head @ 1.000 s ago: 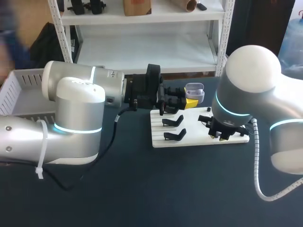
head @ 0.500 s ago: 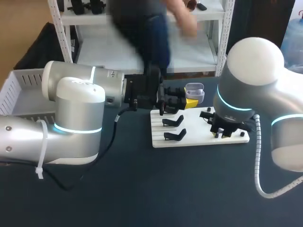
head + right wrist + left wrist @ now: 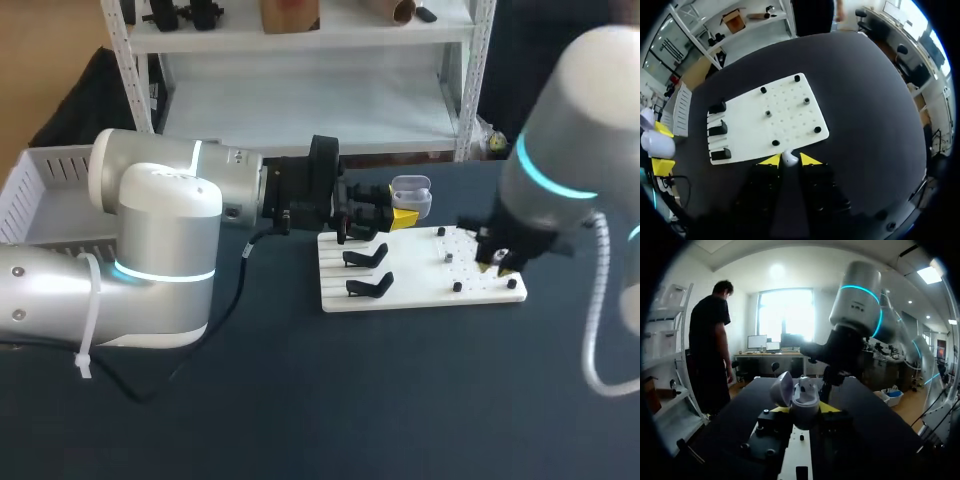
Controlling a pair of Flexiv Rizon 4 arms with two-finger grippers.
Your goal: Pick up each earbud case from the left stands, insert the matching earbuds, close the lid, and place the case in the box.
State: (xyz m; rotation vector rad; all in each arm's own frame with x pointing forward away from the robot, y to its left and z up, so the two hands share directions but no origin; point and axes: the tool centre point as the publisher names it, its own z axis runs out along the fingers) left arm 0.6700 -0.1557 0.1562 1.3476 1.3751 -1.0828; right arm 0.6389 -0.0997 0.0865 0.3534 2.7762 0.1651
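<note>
Earbud case (image 3: 411, 195), lid flipped open, sits clamped between the yellow tips of my left gripper (image 3: 402, 216), held above the far edge of the white board (image 3: 420, 285). Black stands (image 3: 366, 258) line the board's left side. My right gripper (image 3: 788, 161) pinches a white earbud (image 3: 789, 157) over the board's right end.

a robotics lab: left arm (image 3: 160, 230) and right arm (image 3: 575, 150) over a dark table (image 3: 350, 400) with a pegged board (image 3: 410, 280).
</note>
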